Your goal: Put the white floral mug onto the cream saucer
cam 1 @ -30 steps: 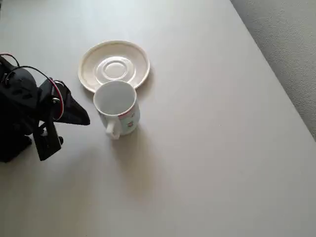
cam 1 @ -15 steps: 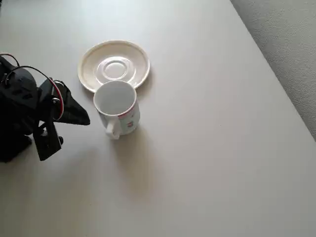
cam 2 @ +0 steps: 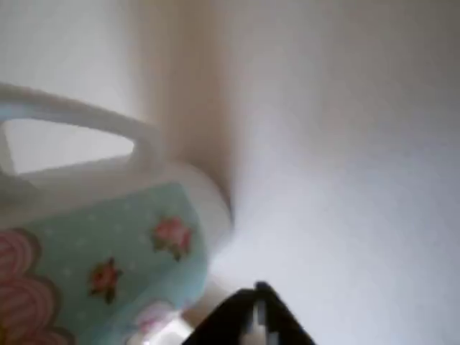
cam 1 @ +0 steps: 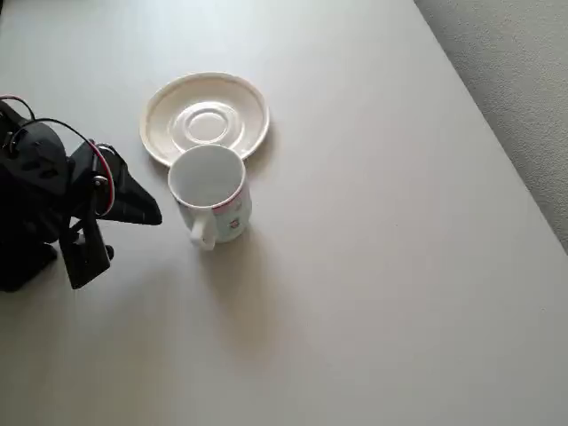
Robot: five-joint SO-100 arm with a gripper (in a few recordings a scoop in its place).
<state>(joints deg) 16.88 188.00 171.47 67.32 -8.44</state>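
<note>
While the overhead view has the white floral mug (cam 1: 210,194) upright on the surface (cam 1: 373,266), just touching the cream saucer (cam 1: 205,118), only the wrist view catches its pale-blue flowered band. The hand (cam 1: 120,213) sits left, empty; can't tell its opening. No readable writing.

Glossy ceramic — the cream saucer (cam 1: 205,119) and white floral mug (cam 1: 211,193); matt, smooth table (cam 1: 373,266).
</note>
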